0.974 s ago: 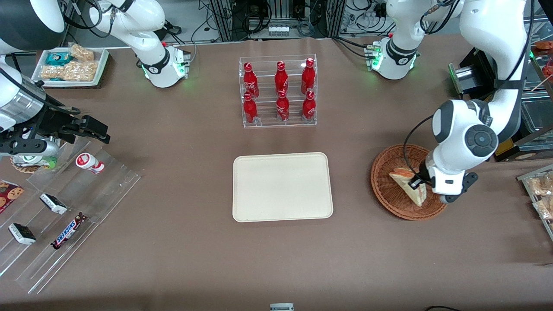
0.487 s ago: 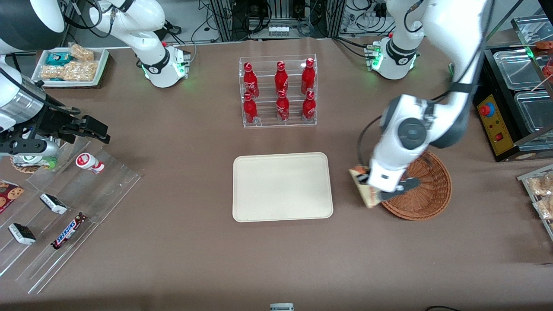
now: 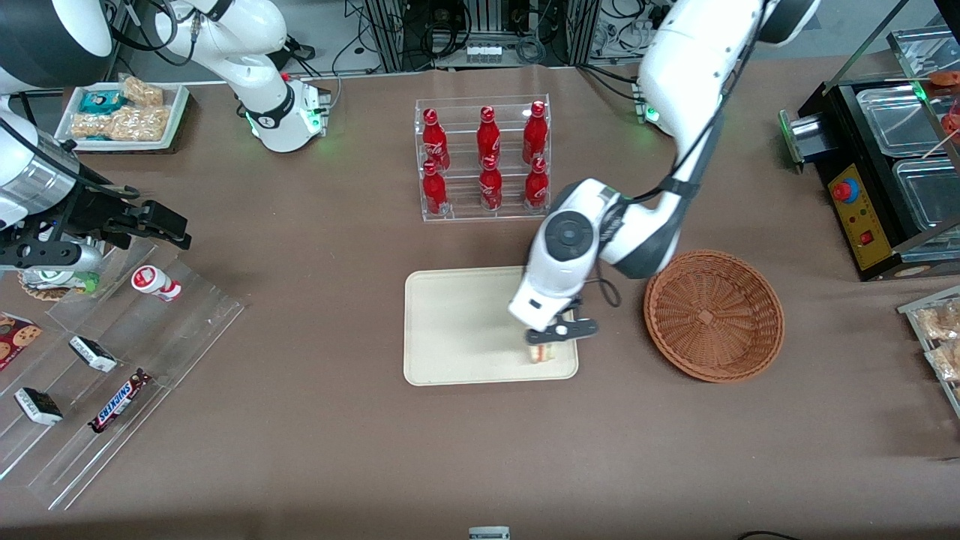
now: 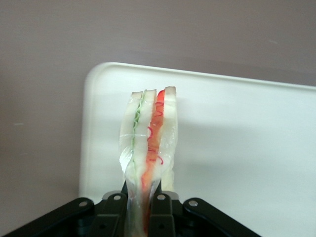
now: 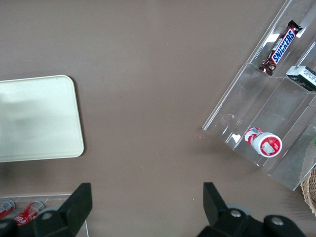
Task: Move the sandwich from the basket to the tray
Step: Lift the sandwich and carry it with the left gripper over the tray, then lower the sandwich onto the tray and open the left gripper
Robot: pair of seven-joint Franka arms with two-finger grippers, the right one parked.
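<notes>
My left gripper (image 3: 549, 341) is shut on the clear-wrapped sandwich (image 3: 541, 352) and holds it over the cream tray (image 3: 465, 322), at the tray's corner nearest the basket and the front camera. In the left wrist view the sandwich (image 4: 148, 143) hangs between the closed fingers (image 4: 162, 217), its white bread and orange-red filling edge-on above the tray (image 4: 237, 148). I cannot tell whether it touches the tray. The round wicker basket (image 3: 713, 315) stands empty beside the tray, toward the working arm's end.
A clear rack of red bottles (image 3: 484, 159) stands farther from the front camera than the tray. Clear stepped racks with snack bars (image 3: 112, 352) and a white snack tray (image 3: 124, 116) lie toward the parked arm's end. A black machine with a yellow button panel stands at the working arm's end.
My left gripper carried the sandwich out of the basket and sideways to above the tray's near corner. The basket is now empty.
</notes>
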